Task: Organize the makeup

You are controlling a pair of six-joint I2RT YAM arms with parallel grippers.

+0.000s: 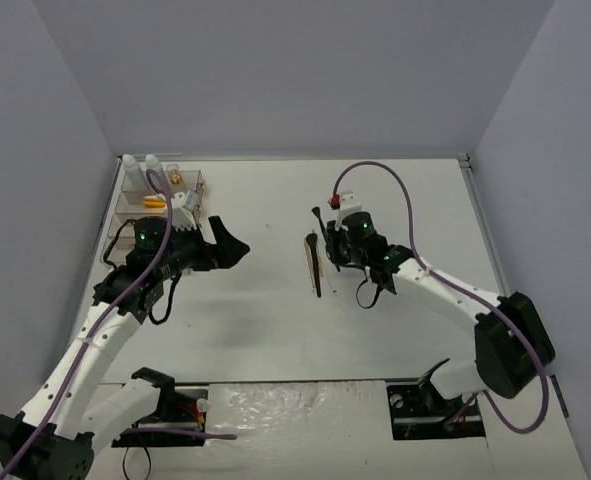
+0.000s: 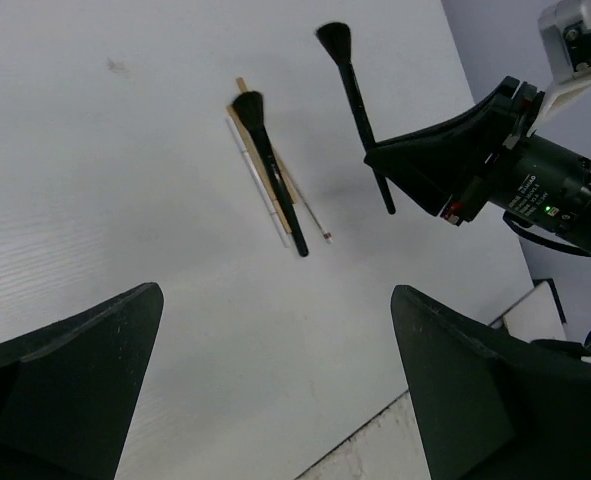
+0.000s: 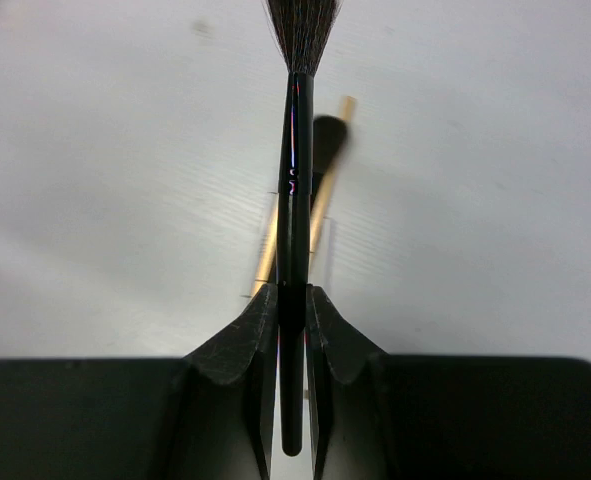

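Note:
My right gripper (image 1: 332,247) is shut on a slim black brush (image 1: 319,220) and holds it well above the table. In the right wrist view the handle (image 3: 294,200) is pinched between the fingertips (image 3: 260,320), bristles pointing away. A second black brush (image 1: 314,262) lies on the table beside thin wooden sticks (image 1: 308,268). The left wrist view shows it (image 2: 272,175) next to the held brush (image 2: 353,85). My left gripper (image 1: 231,246) is open and empty, left of the brushes. Two white bottles (image 1: 141,162), a gold-capped vial (image 1: 175,178) and an orange tube (image 1: 153,203) sit in the drawer box.
The clear acrylic drawer box (image 1: 197,188) stands at the back left corner against the wall. Grey walls close the table on three sides. A rougher white panel (image 1: 295,410) runs along the near edge between the arm bases.

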